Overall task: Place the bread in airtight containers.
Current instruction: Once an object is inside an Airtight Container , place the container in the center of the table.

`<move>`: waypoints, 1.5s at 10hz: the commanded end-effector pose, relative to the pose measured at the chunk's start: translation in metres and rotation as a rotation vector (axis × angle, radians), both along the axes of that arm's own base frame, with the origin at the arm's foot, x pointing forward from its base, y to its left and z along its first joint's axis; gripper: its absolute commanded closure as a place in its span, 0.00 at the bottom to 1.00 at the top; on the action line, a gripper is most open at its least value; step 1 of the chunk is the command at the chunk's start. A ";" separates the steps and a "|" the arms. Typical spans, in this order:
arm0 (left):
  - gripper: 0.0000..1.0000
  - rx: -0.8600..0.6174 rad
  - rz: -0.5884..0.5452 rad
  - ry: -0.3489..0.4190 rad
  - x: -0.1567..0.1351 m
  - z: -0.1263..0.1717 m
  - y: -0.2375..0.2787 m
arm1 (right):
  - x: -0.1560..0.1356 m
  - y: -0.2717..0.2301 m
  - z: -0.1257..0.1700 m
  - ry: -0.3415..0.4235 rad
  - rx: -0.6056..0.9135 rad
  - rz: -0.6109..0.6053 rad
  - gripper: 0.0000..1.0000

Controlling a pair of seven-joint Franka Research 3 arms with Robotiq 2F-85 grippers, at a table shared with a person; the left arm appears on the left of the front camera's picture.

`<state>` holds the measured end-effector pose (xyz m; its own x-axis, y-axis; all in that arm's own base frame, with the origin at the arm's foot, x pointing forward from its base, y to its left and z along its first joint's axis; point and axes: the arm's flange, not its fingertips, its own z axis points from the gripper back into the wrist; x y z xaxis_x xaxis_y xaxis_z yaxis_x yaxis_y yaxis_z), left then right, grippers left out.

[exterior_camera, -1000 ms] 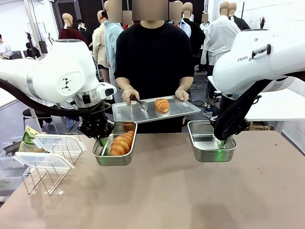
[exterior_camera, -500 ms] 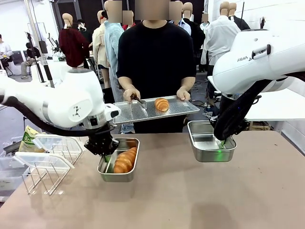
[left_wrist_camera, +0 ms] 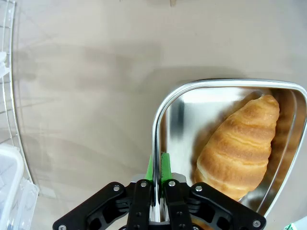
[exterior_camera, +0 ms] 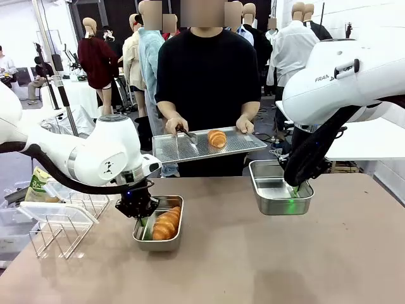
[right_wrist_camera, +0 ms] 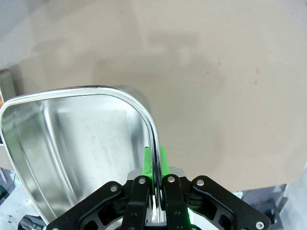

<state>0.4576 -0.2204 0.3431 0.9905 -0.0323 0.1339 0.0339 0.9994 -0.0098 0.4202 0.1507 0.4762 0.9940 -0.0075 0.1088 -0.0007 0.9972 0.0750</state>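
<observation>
Plainly, the left gripper (left_wrist_camera: 157, 178) is clenched on the thin rolled rim of a polished steel pan (left_wrist_camera: 180, 124) with rounded corners. One glossy, ridged golden roll (left_wrist_camera: 240, 143) lies inside, at three o'clock of the pads. The right gripper (right_wrist_camera: 154, 165) pinches the rim of a second steel pan (right_wrist_camera: 72, 139), bare inside. Across the matte table (exterior_camera: 253, 266), at twelve o'clock, a person (exterior_camera: 205, 76) holds a flat metal tray (exterior_camera: 234, 144) carrying the other roll (exterior_camera: 216, 138).

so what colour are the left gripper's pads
Bright green, best seen in the left wrist view: the pads pinch the steel pan's rim.
</observation>
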 end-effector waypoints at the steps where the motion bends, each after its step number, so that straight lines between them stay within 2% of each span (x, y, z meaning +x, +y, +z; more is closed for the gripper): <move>1: 1.00 0.019 0.031 -0.013 0.011 0.001 -0.007 | 0.000 -0.001 0.001 -0.002 0.002 -0.002 1.00; 6: 1.00 0.002 0.056 0.000 0.018 -0.006 -0.004 | 0.000 -0.001 0.001 -0.002 0.002 -0.002 1.00; 8: 0.62 0.002 0.061 0.012 0.019 -0.005 -0.003 | 0.000 -0.001 0.001 -0.002 0.002 -0.002 1.00; 11: 0.04 0.012 0.050 -0.009 0.021 0.002 -0.003 | 0.000 -0.001 0.001 -0.002 0.002 -0.002 1.00; 12: 0.00 0.016 0.050 -0.009 0.023 0.004 -0.003 | 0.000 -0.001 0.001 -0.002 0.002 -0.002 1.00; 15: 0.00 0.038 0.042 0.021 0.022 0.004 -0.002 | 0.000 -0.001 0.001 -0.002 0.002 -0.002 1.00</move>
